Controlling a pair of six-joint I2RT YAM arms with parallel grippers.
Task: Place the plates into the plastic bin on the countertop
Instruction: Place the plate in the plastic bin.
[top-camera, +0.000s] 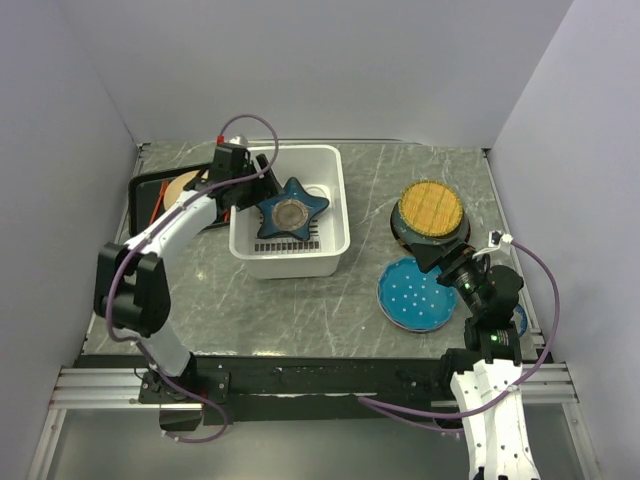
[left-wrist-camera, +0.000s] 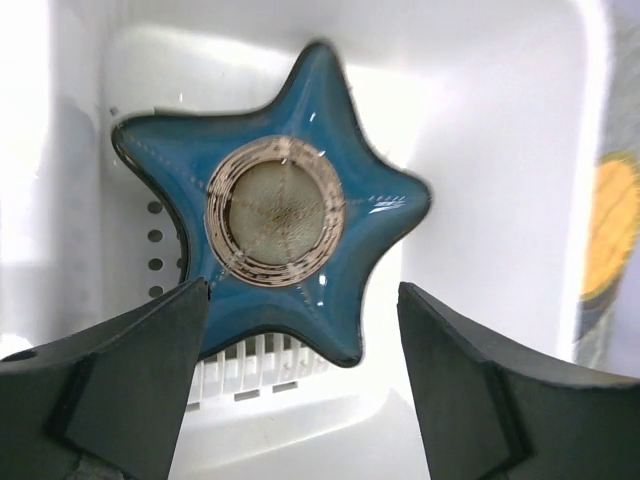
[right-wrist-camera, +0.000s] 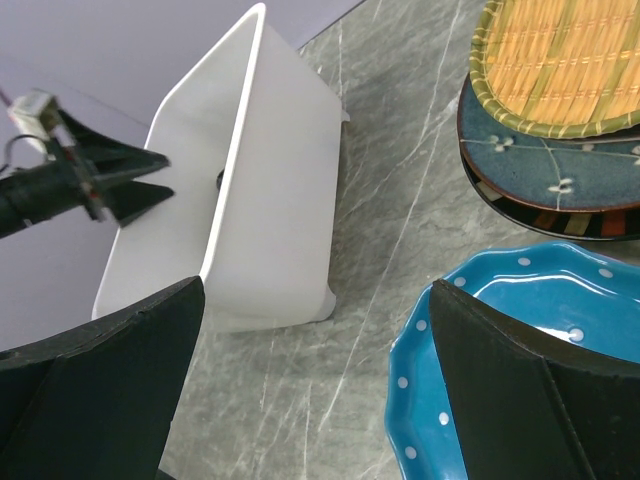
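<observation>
Top external view, lower right: the right gripper (top-camera: 432, 258) stands with jaws spread wide and empty, between the teal dotted plate (top-camera: 418, 295) on the table (top-camera: 300, 320) and a stack topped by the yellow woven plate (top-camera: 431, 208). Right wrist view shows a dark teal plate (right-wrist-camera: 560, 160) and a dark-rimmed plate (right-wrist-camera: 560, 218) beneath it. Farther up, mid-frame, the white plastic bin (top-camera: 300, 262) holds the blue star-shaped plate (top-camera: 290, 210). The left gripper (top-camera: 252, 192) hangs over the bin's left side, jaws apart, gripping nothing. Upper left, a black tray (top-camera: 140, 195) carries a tan plate (top-camera: 185, 185)
</observation>
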